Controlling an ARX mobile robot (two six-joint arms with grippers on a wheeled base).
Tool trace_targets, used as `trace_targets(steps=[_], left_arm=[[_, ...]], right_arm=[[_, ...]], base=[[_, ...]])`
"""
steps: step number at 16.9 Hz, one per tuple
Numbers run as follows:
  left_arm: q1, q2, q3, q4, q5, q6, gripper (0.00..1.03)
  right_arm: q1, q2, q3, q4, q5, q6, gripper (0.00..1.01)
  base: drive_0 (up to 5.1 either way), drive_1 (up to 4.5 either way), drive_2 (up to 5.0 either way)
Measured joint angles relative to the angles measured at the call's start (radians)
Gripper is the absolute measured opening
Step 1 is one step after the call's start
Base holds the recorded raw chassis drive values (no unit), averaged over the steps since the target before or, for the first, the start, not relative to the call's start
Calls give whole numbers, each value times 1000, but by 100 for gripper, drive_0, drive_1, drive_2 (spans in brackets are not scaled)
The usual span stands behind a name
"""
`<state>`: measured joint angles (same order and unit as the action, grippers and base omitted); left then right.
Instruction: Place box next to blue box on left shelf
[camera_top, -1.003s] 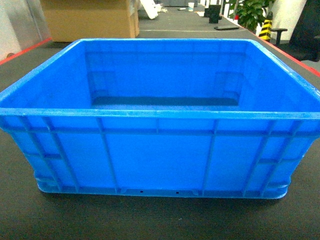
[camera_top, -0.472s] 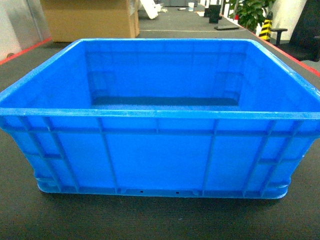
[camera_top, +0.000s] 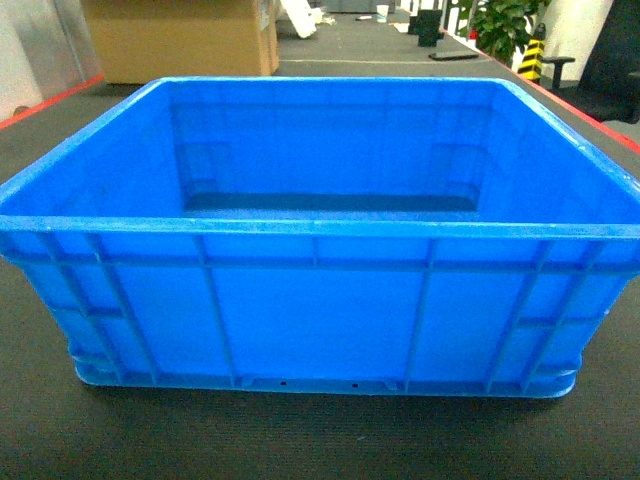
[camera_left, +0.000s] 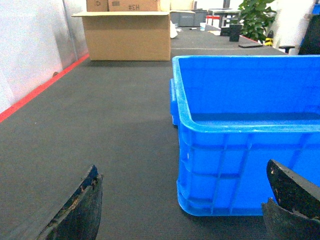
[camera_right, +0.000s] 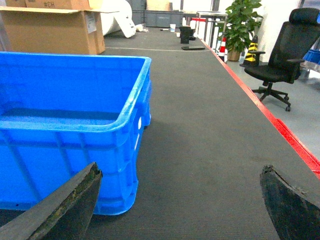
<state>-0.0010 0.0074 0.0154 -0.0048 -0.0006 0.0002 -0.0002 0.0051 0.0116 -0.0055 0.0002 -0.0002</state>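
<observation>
The box (camera_top: 320, 300) is so big that the head view cuts off its left and right sides. Its near wall hides most of its floor. The left wrist view cuts off its right part, and the right wrist view cuts off its left part.

Only the finger tips of the left gripper (camera_left: 182, 210) show at the bottom edge, and one tip covers a low bit of the box. The right gripper (camera_right: 182, 207) shows only its tips too.

The cardboard box (camera_left: 127, 35) is cut off at the top
</observation>
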Motion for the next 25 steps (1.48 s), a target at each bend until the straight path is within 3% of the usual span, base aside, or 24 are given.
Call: trace_targets(steps=[10, 11, 13, 14, 15, 16, 18, 20, 22, 23, 24, 25], left_arm=[[0, 0, 0, 0, 0, 0, 98], [-13, 13, 8, -39, -39, -13, 98], [-64, 58, 35, -117, -148, -50, 98], [-92, 90, 55, -156, -209, -72, 98], [-113, 117, 72, -195, -264, -87, 98], [-120, 129, 74, -200, -279, -91, 98], [-126, 142, 74, -202, -323, -111, 98], [-100, 146, 73, -186, -419, -151, 98], [-84, 223, 97, -91, -378, -161, 98], [-29, 460, 215, 95, -307, -135, 98], [-25, 943, 595, 166, -201, -87, 98], [-39, 1120, 711, 119, -193, -86, 98]], right_arm=[[0, 0, 0, 0, 0, 0, 98], [2, 2, 1, -11, 11, 1, 98], [30, 21, 21, -82, 87, 13, 98], [82, 71, 46, -134, 179, 32, 98], [99, 92, 55, -154, 197, 36, 98], [125, 127, 71, -186, 266, 42, 98], [153, 165, 77, -197, 320, 48, 98], [177, 183, 77, -184, 457, 62, 98], [198, 242, 109, -109, 457, 72, 98], [201, 452, 227, 36, 367, 71, 98], [160, 930, 614, 13, 214, 84, 98], [172, 1081, 706, -3, 195, 106, 98]], base=[[0, 0, 0], [0, 0, 0], [0, 0, 0], [0, 0, 0], [0, 0, 0], [0, 0, 0], [0, 0, 0], [0, 0, 0], [0, 0, 0], [0, 0, 0], [0, 0, 0], [0, 0, 0]])
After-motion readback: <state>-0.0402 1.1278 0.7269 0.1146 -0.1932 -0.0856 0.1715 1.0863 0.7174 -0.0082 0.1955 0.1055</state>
